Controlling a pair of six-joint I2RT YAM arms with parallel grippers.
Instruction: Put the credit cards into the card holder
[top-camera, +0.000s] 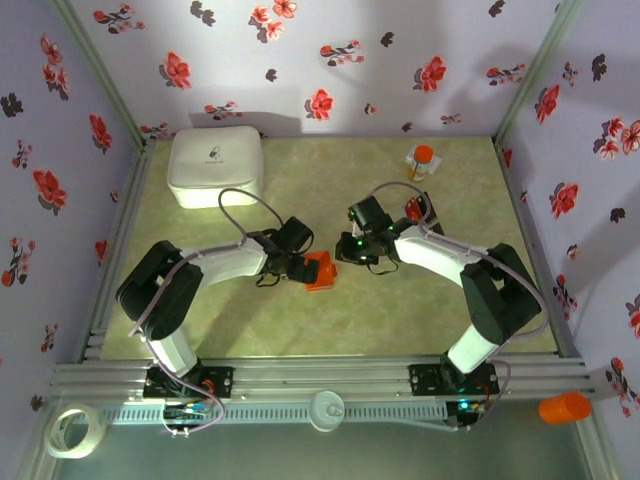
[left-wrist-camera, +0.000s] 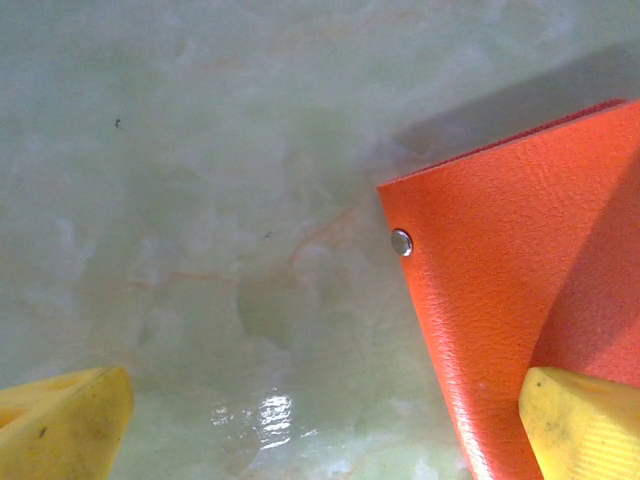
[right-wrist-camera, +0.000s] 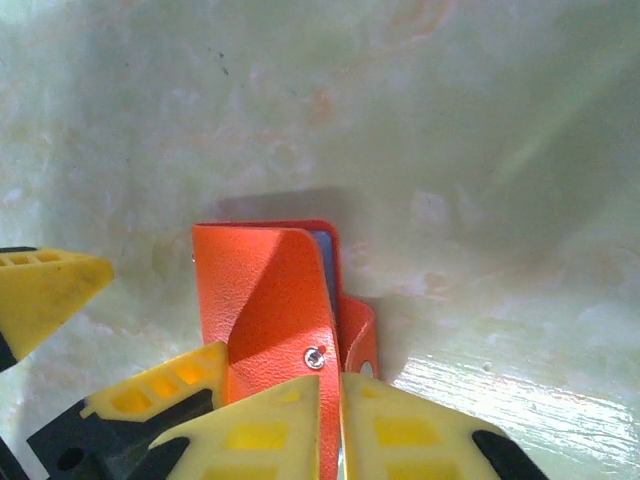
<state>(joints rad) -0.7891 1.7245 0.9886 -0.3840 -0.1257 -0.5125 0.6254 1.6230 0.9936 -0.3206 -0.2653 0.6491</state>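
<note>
The orange card holder (top-camera: 320, 271) lay near the middle of the marbled green table (top-camera: 300, 325), between the two arms. The right gripper (right-wrist-camera: 336, 415) hovered nearly closed above the holder's near edge, beside a snap stud (right-wrist-camera: 315, 357), with a sliver of blue-grey lining visible under the folded flap. The left gripper (left-wrist-camera: 325, 385) stood spread wide and grasped nothing. One of its yellow fingers (left-wrist-camera: 580, 425) was over the holder's leather corner and the other was above bare table. Red credit cards (top-camera: 414, 209) sat just behind the right arm's wrist. A white rounded box (top-camera: 215, 167) rested at the far left.
</note>
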